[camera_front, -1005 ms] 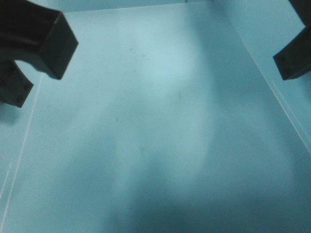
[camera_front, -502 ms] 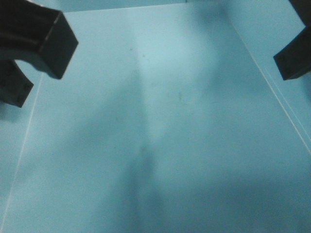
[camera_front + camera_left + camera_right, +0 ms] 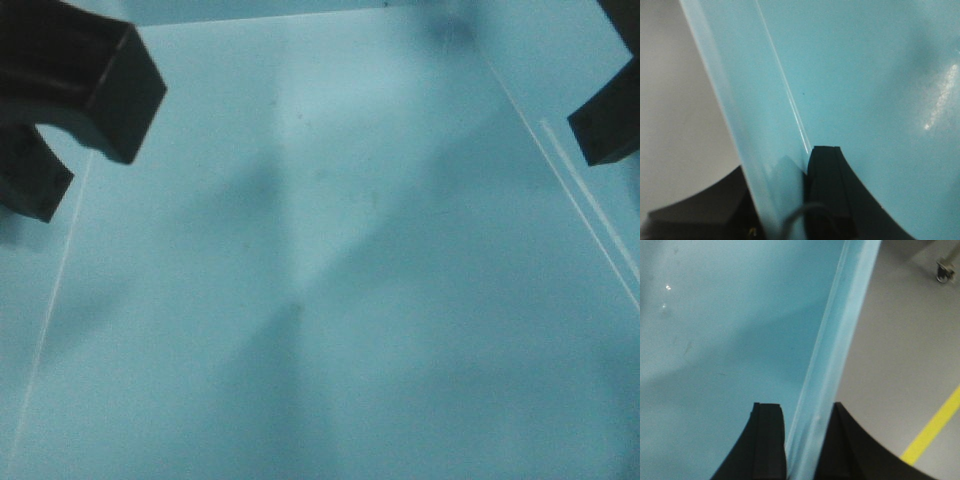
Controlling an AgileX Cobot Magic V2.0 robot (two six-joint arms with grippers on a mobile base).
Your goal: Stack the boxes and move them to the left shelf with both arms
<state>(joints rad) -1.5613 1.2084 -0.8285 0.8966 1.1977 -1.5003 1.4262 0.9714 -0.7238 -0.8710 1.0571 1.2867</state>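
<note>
The light blue box [image 3: 330, 250] fills the front view, which looks down into it. My left gripper [image 3: 85, 170] sits at its left wall and a finger [image 3: 605, 130] of the right gripper at its right wall. In the left wrist view my left gripper [image 3: 782, 165] is shut on the box's wall [image 3: 755, 100], one finger inside and one outside. In the right wrist view my right gripper [image 3: 802, 410] is shut on the opposite wall [image 3: 840, 325] in the same way. The pink box and the left shelf are out of view.
Grey floor [image 3: 905, 340] lies beyond the box on the right, with a yellow line [image 3: 935, 430] and a caster wheel [image 3: 945, 270]. A pale surface [image 3: 675, 100] shows outside the left wall.
Shadows across the box floor have shifted and the right wall's edge sits slightly differently. Both grippers keep the same hold on the walls.
</note>
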